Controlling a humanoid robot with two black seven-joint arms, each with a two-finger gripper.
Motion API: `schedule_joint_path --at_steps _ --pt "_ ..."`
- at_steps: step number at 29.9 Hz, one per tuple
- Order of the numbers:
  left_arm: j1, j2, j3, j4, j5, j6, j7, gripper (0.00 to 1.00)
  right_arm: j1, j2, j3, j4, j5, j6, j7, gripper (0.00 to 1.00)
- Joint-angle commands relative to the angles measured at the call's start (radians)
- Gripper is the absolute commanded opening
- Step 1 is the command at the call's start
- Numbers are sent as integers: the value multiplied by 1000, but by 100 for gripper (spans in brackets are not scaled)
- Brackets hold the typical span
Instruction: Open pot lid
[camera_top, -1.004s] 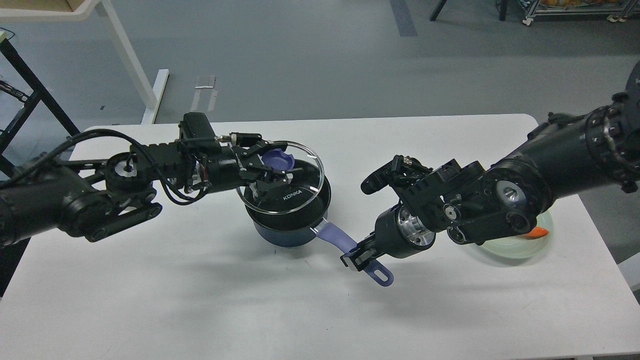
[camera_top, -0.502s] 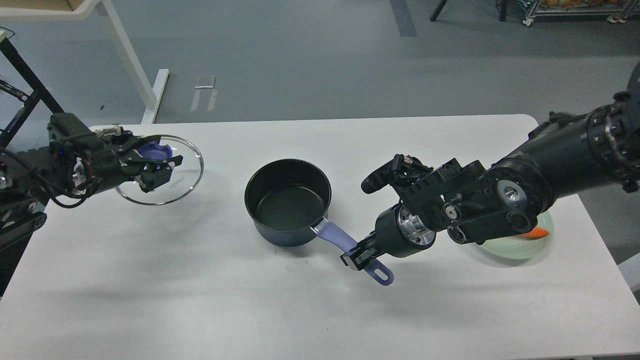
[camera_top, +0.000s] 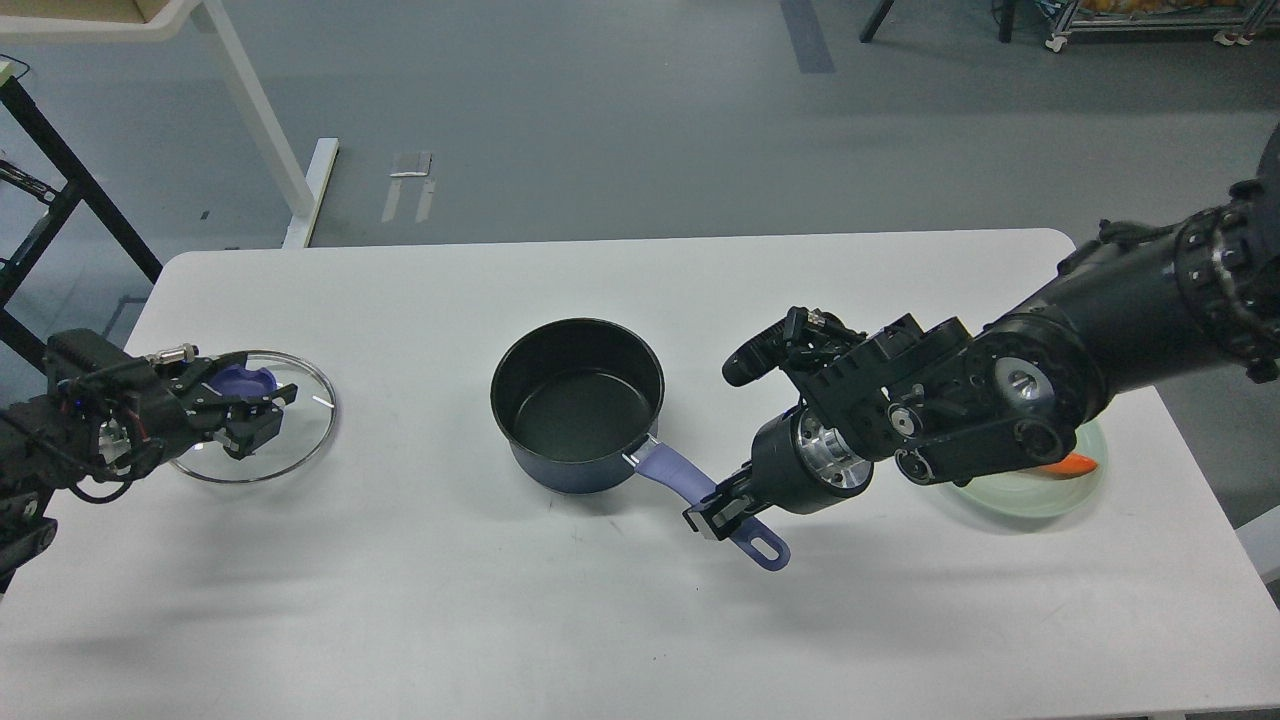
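Note:
A dark blue pot (camera_top: 577, 402) with a black inside stands uncovered at the middle of the white table (camera_top: 640, 620). Its purple handle (camera_top: 700, 495) points to the front right. My right gripper (camera_top: 722, 510) is shut on that handle. The round glass lid (camera_top: 295, 430) with a purple knob (camera_top: 245, 381) is at the far left, low over or on the table; I cannot tell which. My left gripper (camera_top: 250, 400) is shut on the knob.
A pale green plate (camera_top: 1040, 490) with an orange piece (camera_top: 1076, 464) on it lies at the right, partly hidden behind my right arm. The table's left edge is close to the lid. Table legs and floor lie beyond the far edge.
My left gripper has carried the lid off the pot, leftward and then down toward the table's left side. The pot and my right gripper have stayed in place.

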Motion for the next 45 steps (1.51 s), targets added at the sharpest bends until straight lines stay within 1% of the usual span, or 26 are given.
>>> schedule_joint_path --at_steps 1,3,4,5,6,8,10,14,16,18,20,21,22,24,26,27,30,34,37,41,45 --pt "6 -8 1 2 -18 0 0 44 0 -1 0 0 0 0 0 14" --pt "8 -8 1 8 -19 0 0 48 0 -1 0 0 0 0 0 14" --pt "8 -8 1 8 -18 -1 0 56 0 -3 0 0 0 0 0 14" --pt "9 -9 1 8 -19 0 0 65 0 -3 0 0 0 0 0 14" --pt "8 -9 -1 8 -21 0 0 72 0 -3 0 0 0 0 0 15" --pt "8 -11 -1 8 -22 0 0 74 -2 -3 0 0 0 0 0 16" --pt "8 -11 -2 8 -22 0 0 79 -3 -3 0 -1 1 -1 0 17" --pt "5 -9 -11 8 -36 0 0 85 -3 -3 2 -1 6 -1 0 19" --pt "0 -9 -10 8 -94 0 0 89 0 -3 3 -1 8 -1 0 20" --pt "-9 -6 -11 8 -172 -1 0 94 1 -3 3 -3 8 -3 0 22" --pt "-27 -5 -16 6 -269 -3 0 98 1 -6 3 -3 6 -3 0 25" --pt "-41 -3 -16 6 -316 -6 0 99 1 -6 3 -3 5 -3 0 28" --pt "-58 -2 -16 6 -368 -8 0 99 1 -6 2 -3 5 -3 0 32" --pt "-92 -2 -18 5 -502 -15 0 99 1 -6 3 -4 3 -3 0 45" --pt "-115 0 -18 -1 -637 -27 0 99 1 -7 3 -6 8 -9 0 60" --pt "-127 0 -18 -3 -700 -34 0 99 5 -10 6 -4 11 -9 0 64" --pt "-167 0 -18 -4 -879 -67 0 99 6 -24 35 -4 12 -9 0 72" --pt "-211 3 -21 -3 -1043 -168 0 99 6 -43 40 -6 9 -11 2 83" --pt "-251 5 -33 -3 -1184 -233 0 99 9 -101 90 -32 12 -17 2 96" --pt "-293 0 -48 -3 -1349 -325 0 99 -9 -208 219 -118 20 -17 0 98" --pt "-294 -31 -123 2 -1453 -356 0 100 -76 -334 366 -217 20 -18 0 99"
